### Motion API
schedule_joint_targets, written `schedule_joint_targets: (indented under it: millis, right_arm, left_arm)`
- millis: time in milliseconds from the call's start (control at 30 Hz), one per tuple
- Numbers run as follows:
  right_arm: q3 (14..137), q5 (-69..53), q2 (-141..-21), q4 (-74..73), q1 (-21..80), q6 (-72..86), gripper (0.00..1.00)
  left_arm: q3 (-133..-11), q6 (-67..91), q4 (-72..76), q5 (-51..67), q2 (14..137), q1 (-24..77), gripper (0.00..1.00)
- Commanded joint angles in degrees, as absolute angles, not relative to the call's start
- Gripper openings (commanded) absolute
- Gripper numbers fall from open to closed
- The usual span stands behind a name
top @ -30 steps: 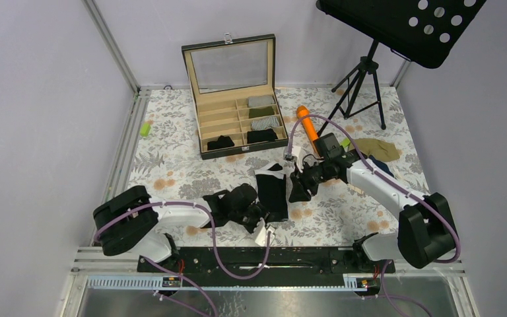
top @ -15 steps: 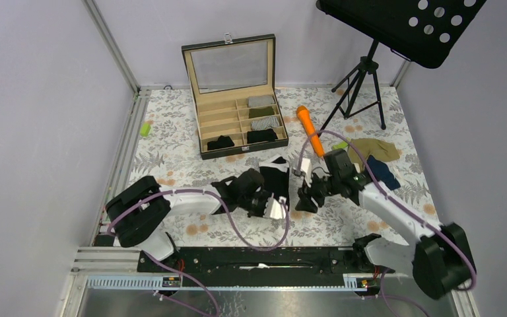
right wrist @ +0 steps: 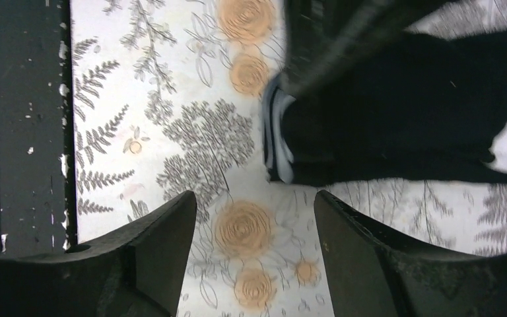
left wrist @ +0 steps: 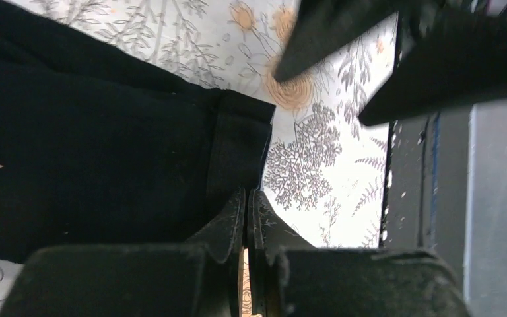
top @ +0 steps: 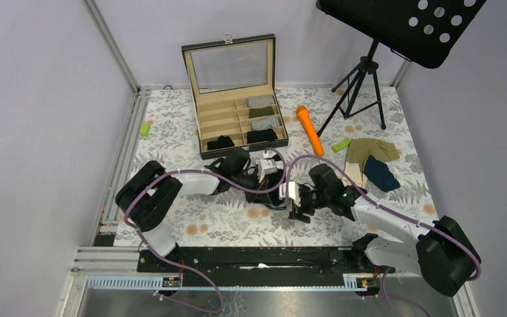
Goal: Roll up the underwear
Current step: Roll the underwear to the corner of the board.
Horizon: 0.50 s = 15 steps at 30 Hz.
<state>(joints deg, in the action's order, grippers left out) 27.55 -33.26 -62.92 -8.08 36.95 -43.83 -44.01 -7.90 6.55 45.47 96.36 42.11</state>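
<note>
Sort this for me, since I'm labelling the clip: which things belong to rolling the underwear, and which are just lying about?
For the job: black underwear, olive-tan underwear, navy underwear, left gripper, right gripper.
Just lying about: orange stick, light-green cylinder by the left rail, green piece beside the olive-tan underwear, open compartment box, music stand.

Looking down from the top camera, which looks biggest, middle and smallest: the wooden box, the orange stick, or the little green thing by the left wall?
1. the wooden box
2. the orange stick
3. the little green thing
</note>
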Motion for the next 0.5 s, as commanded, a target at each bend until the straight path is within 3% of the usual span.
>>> schedule_joint_targets:
  millis: [0, 467]
  right_arm:
    - [29.95, -30.59, -65.72, -1.16, 43.09, -47.5, 0.73]
    - [26.93, -24.6, -72.66, 9.33, 46.22, -50.68, 0.74]
  left_arm:
    - [-44.72, 9.28, 18.13, 53.55, 98.78, 38.71, 0.0]
    - [-43.83, 22.88, 27.02, 58.98, 103.09, 34.6, 0.0]
